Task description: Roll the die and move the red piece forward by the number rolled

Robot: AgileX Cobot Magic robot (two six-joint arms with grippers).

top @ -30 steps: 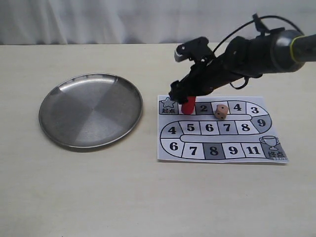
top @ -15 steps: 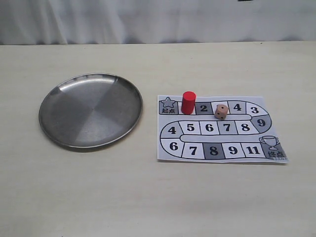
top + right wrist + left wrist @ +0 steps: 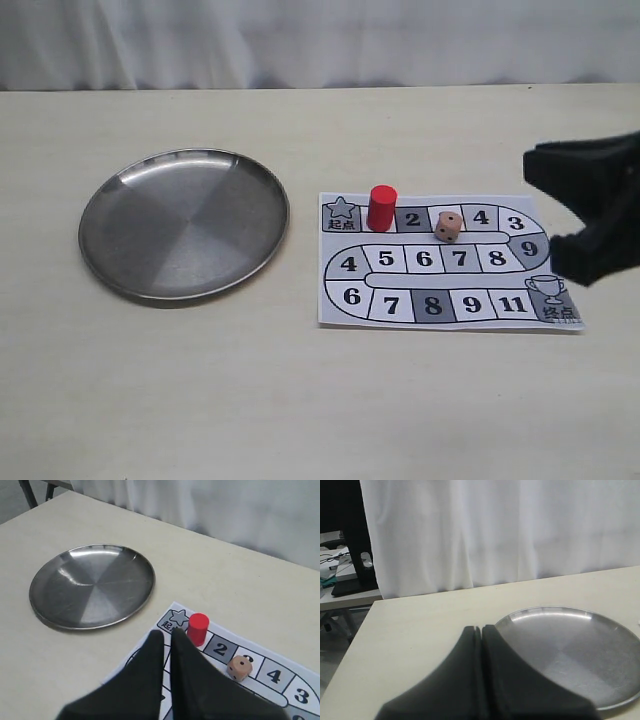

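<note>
The red piece (image 3: 381,207) stands upright on the paper game board (image 3: 450,305), on the square between the star and the 2. The die (image 3: 447,226) rests two squares further along, just before the 4. From the right wrist view, my right gripper (image 3: 166,631) hangs high over the board with its fingers a thin slit apart and nothing between them; its tips appear beside the red piece (image 3: 198,628), and the die (image 3: 239,667) is off to one side. The right arm's black end (image 3: 600,180) fills the exterior view's right edge. My left gripper (image 3: 481,627) is shut and empty.
A round steel plate (image 3: 184,224) lies on the pale table left of the board, with nothing in it. The left wrist view shows the plate (image 3: 570,650) beside the left gripper. A white curtain hangs behind the table.
One second ago the right arm reached over the red piece at the board's start. It then left the exterior view and now shows at the right edge. Red piece and die have not moved.
</note>
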